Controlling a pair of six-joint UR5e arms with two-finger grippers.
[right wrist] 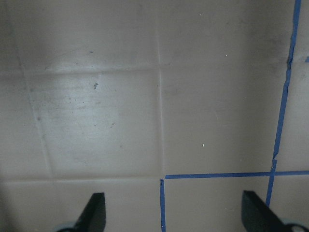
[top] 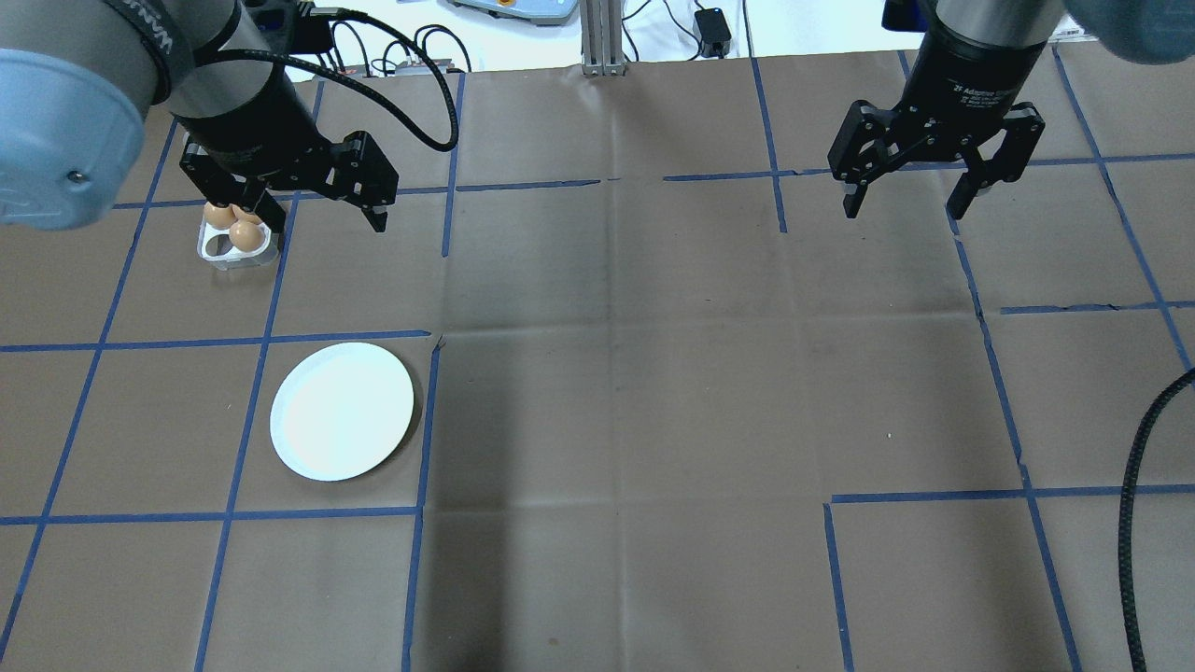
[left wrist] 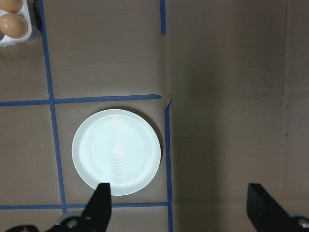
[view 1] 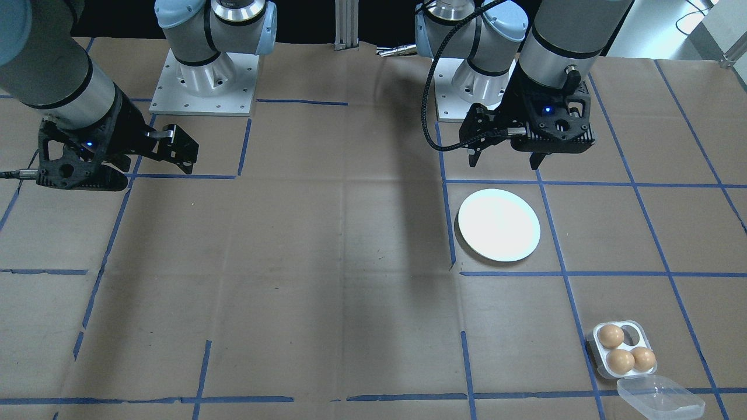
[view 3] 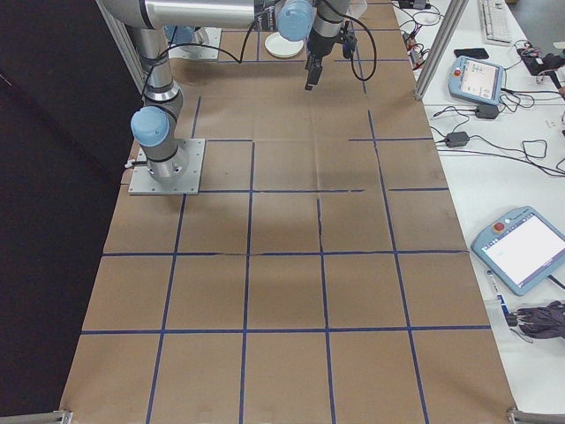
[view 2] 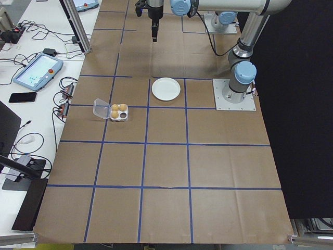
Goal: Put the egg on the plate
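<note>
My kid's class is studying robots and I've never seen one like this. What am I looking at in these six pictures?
Two robot arms stand at a paper-covered table marked with blue tape. Each ends in a two-finger claw: the left gripper and the right gripper. Both are open and hold nothing. Four pictures come from fixed cameras: across the table, behind the robot, and at each end. The last two come from cameras on the wrists, looking down past the fingers. On the table lie an empty white plate and a small egg tray holding three brown eggs, its clear lid open.

white plate [view 1: 499, 224], brown eggs [view 1: 620, 361], brown table [view 1: 292, 262] with blue tape grid [view 1: 601, 185]
</note>
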